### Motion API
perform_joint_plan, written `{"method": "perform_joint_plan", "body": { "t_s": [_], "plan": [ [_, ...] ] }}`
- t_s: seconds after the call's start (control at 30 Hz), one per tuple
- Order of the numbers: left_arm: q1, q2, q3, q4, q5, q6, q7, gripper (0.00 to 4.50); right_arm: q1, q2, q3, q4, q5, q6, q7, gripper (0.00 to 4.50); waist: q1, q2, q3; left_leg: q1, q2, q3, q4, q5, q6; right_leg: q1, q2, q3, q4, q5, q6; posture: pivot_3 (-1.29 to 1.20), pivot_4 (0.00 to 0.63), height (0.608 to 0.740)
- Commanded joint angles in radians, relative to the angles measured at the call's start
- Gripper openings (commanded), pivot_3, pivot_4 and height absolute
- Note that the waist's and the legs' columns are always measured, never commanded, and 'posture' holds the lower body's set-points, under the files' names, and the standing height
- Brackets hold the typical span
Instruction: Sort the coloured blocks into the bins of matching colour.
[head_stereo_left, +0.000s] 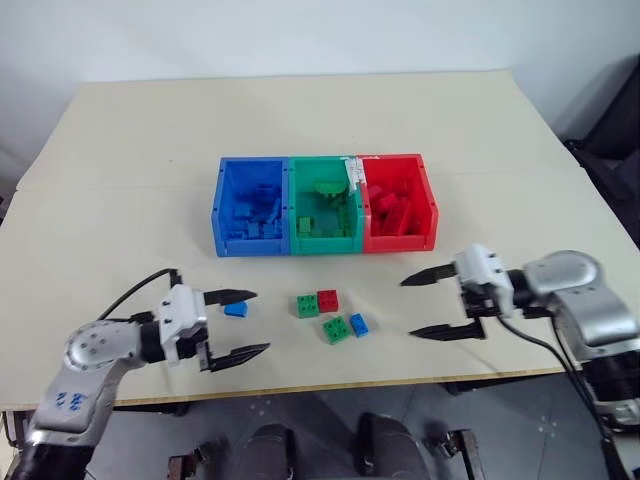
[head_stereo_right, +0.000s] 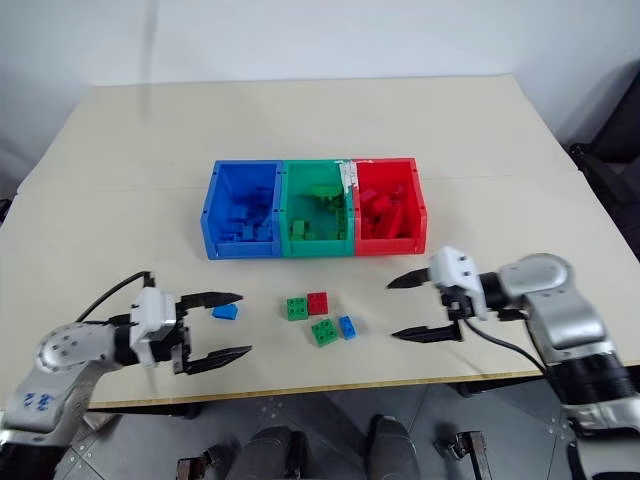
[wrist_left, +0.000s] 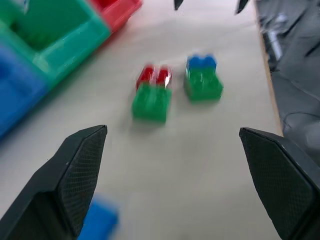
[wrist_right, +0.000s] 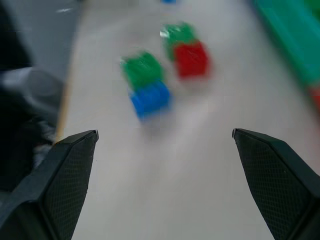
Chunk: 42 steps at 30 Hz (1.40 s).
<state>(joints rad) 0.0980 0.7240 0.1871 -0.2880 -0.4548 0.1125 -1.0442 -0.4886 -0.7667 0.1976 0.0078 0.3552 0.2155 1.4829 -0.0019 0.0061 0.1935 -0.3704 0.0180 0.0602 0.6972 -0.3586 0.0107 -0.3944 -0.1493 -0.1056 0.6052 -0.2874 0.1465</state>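
Five loose blocks (head_stereo_left: 328, 314) lie btwn open, empty tools, bins' (head_stereo_left: 325, 205) row running left-right.

A beige table (head_stereo_left: 300, 120) stands before a pale wall (head_stereo_left: 300, 30).

A beige table (head_stereo_left: 300, 120) carries three joined bins (head_stereo_left: 324, 205) and five loose blocks (head_stereo_left: 318, 303).

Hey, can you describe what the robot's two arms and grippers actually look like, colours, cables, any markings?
Both arms are rounded silver-grey metal shells with black joints. Each wrist carries a white block, from which two long, pointed black fingers rise; their inner faces show a fine mesh texture. The left gripper has a thin black cable looping behind it, and blue markings dot that arm's shell. The right gripper trails a black cable beneath its forearm.
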Motion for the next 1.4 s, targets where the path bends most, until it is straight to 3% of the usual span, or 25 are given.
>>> {"method": "perform_joint_plan", "body": {
  "t_s": [0.03,0.3,0.43,0.63,0.77,0.87,1.03,1.2,1.4],
  "plan": [
    [0.052,0.007,0.064,-0.073,-0.027,-0.001,0.02,4.5,-0.026,0.033,0.062,-0.024,-0.026,-0.001,0.02,4.49,0.016,0.0,0.0,-0.002,-0.001,-0.001,0.0,0.0,0.0,0.0,-0.001,-0.001,0.0,0.0,0.0,0.0,0.15,0.74],
    [0.14,-0.013,0.086,-0.169,-0.02,0.006,0.079,4.5,-0.073,0.112,0.15,0.108,-0.129,-0.134,0.027,4.49,0.021,0.0,0.0,-0.002,-0.003,-0.003,0.001,-0.002,0.003,0.001,-0.001,-0.001,-0.001,0.001,0.001,0.0,0.15,0.74],
    [0.157,-0.015,0.085,-0.186,-0.02,0.007,0.092,4.5,-0.084,0.115,0.142,0.152,-0.144,-0.166,0.034,3.57,0.013,0.0,0.0,-0.001,-0.003,0.001,0.001,-0.002,0.002,0.001,0.0,-0.001,-0.001,0.001,0.001,0.0,0.15,0.74],
    [0.153,-0.016,0.082,-0.184,-0.02,0.003,0.102,4.5,-0.088,0.115,0.113,0.18,-0.124,-0.196,0.037,1.48,0.003,0.0,0.0,-0.001,-0.002,0.004,0.001,-0.002,0.002,0.001,0.0,-0.001,-0.001,0.001,0.001,0.0,0.15,0.74],
    [0.163,-0.023,0.109,-0.186,-0.026,0.0,0.118,4.5,-0.09,0.088,0.063,0.147,-0.057,-0.134,0.057,1.44,0.0,0.0,0.0,-0.001,-0.002,0.004,0.001,-0.002,0.002,0.001,0.0,-0.001,-0.001,0.001,0.001,0.0,0.15,0.74],
    [0.194,-0.036,0.165,-0.19,-0.041,-0.004,0.14,4.5,-0.129,0.078,0.016,0.088,0.019,0.029,0.025,1.44,0.0,0.0,0.0,-0.001,-0.002,0.003,0.001,-0.002,0.002,0.001,0.0,-0.001,-0.001,0.001,0.001,0.0,0.15,0.74],
    [0.253,-0.077,0.244,-0.208,-0.081,0.01,0.175,4.5,-0.265,0.216,-0.023,0.013,0.141,0.312,-0.153,1.44,-0.014,0.0,0.0,0.0,0.002,0.001,0.001,-0.003,0.0,0.0,0.0,0.0,0.0,0.0,0.0,0.0,0.15,0.74],
    [0.279,-0.12,0.285,-0.217,-0.116,0.037,0.226,4.5,-0.455,0.484,0.063,0.203,-0.043,0.239,-0.42,1.44,-0.028,0.0,0.0,0.0,0.005,0.002,0.001,-0.004,-0.001,-0.003,0.0,0.0,0.003,-0.001,-0.001,0.0,0.15,0.74],
    [0.321,-0.141,0.324,-0.246,-0.122,0.049,0.259,4.5,-0.656,0.64,0.12,0.554,-0.278,0.117,-0.701,1.44,-0.027,-0.001,-0.001,-0.004,-0.001,0.003,0.001,-0.004,0.0,-0.011,-0.001,0.0,0.009,-0.001,-0.003,0.0,0.15,0.74]
  ]
}}
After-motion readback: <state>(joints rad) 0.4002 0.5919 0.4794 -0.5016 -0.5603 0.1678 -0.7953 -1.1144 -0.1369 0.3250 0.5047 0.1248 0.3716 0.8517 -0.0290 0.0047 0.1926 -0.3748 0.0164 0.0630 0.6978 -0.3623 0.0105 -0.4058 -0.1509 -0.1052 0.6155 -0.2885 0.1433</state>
